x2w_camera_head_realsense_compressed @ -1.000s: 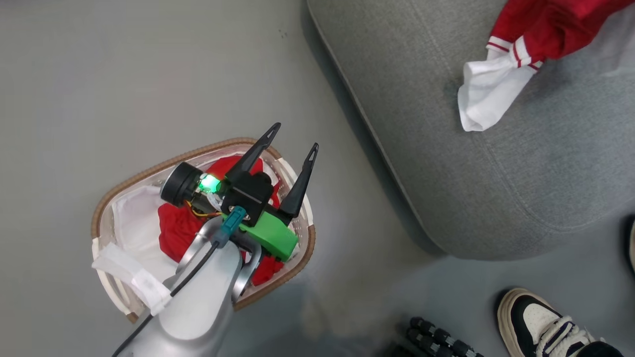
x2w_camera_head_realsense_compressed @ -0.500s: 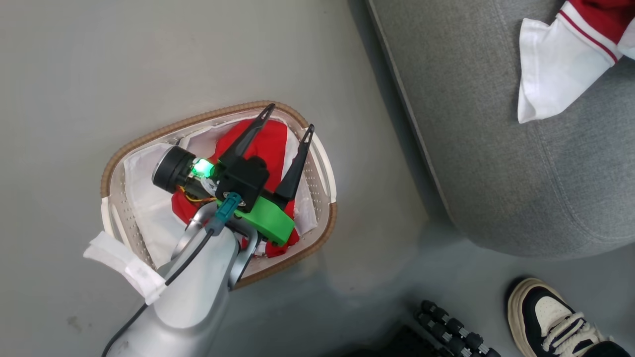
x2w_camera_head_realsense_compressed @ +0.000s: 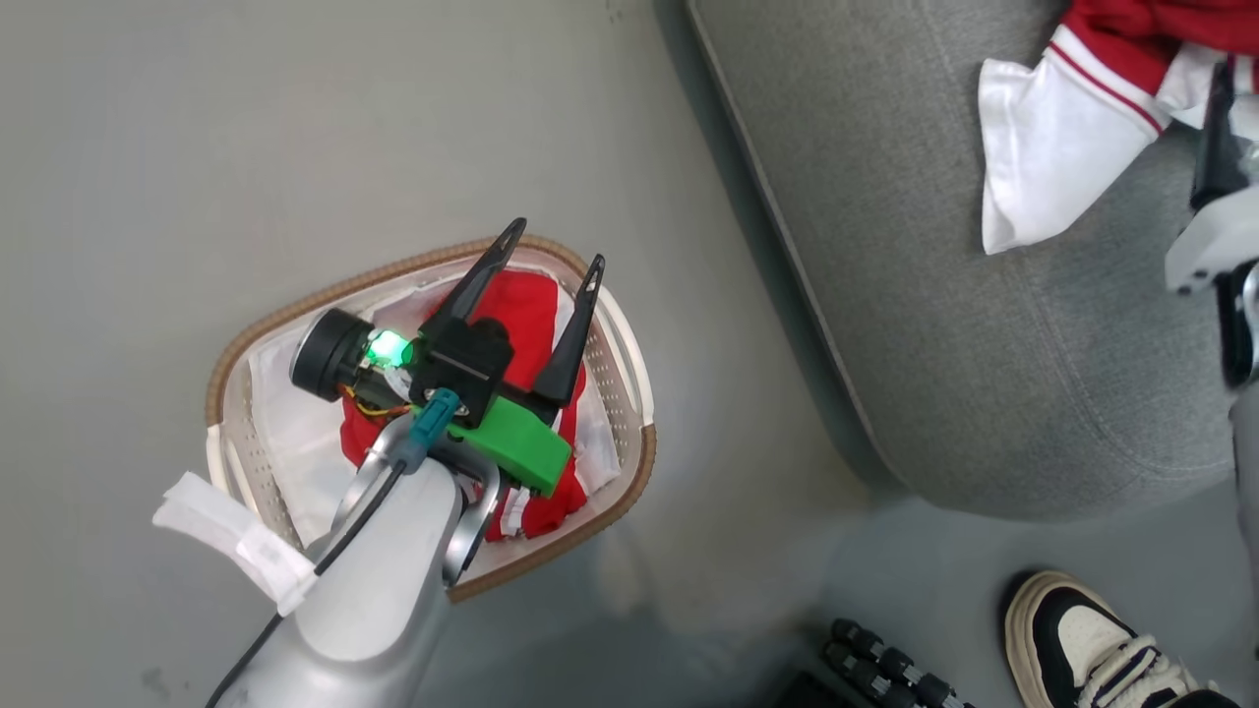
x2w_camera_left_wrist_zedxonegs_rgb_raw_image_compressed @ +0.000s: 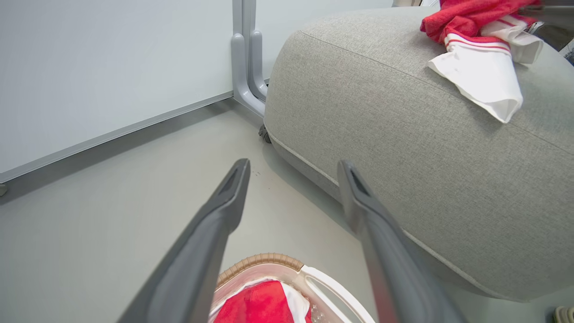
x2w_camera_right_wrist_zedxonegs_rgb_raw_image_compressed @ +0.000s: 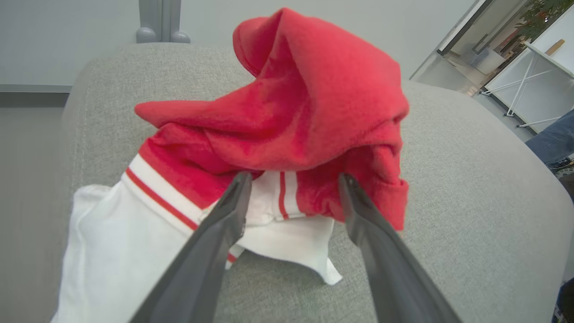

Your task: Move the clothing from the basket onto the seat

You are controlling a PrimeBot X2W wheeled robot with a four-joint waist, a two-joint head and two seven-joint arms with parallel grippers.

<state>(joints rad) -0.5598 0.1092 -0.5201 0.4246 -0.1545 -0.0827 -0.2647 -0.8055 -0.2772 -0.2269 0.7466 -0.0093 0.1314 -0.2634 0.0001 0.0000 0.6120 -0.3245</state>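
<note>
Over the basket (x2w_camera_head_realsense_compressed: 644, 462), with left tool (x2w_camera_head_realsense_compressed: 557, 243) wide open and empty: looks like soft, light, limp clothing (x2w_camera_head_realsense_compressed: 526, 307) inside, best pinched at a raised fold

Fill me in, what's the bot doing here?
It is moving laundry from a sofa to a basket. The left pincer hovers open above the laundry basket, where red clothing lies on a white liner. The right pincer is open at a red-and-white jersey lying on the grey seat cushion. Neither pincer holds anything.
</note>
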